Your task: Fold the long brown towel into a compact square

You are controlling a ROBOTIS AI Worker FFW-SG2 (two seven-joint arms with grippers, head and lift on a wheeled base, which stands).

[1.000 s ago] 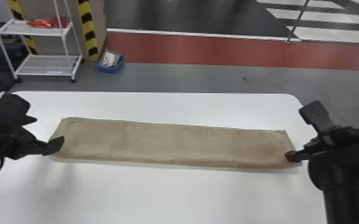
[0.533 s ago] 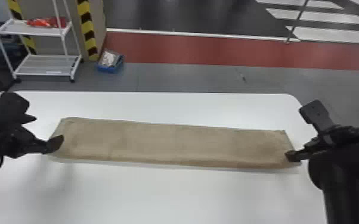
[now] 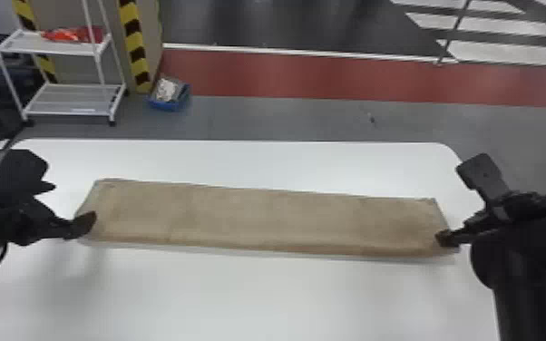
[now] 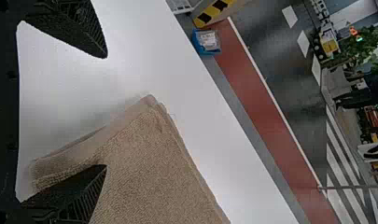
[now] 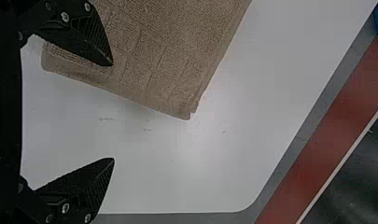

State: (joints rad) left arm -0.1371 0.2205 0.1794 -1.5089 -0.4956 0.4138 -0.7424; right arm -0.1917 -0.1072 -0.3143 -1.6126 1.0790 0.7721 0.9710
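The brown towel (image 3: 267, 220) lies as a long flat strip across the table, its ends left and right. My left gripper (image 3: 75, 204) is at the strip's left end, one fingertip over the towel. In the left wrist view my left gripper (image 4: 106, 112) stands wide open, one finger over the layered towel end (image 4: 144, 154), the other above bare table. My right gripper (image 3: 460, 213) is at the right end. In the right wrist view the right gripper (image 5: 114, 112) is also wide open, one finger over the towel (image 5: 163, 60) and the other beyond its edge.
The white table (image 3: 258, 294) extends in front of and behind the towel. Past its far edge, on the floor, stand a white wire shelf (image 3: 68, 99) and a blue bin (image 3: 168, 102) with things in it.
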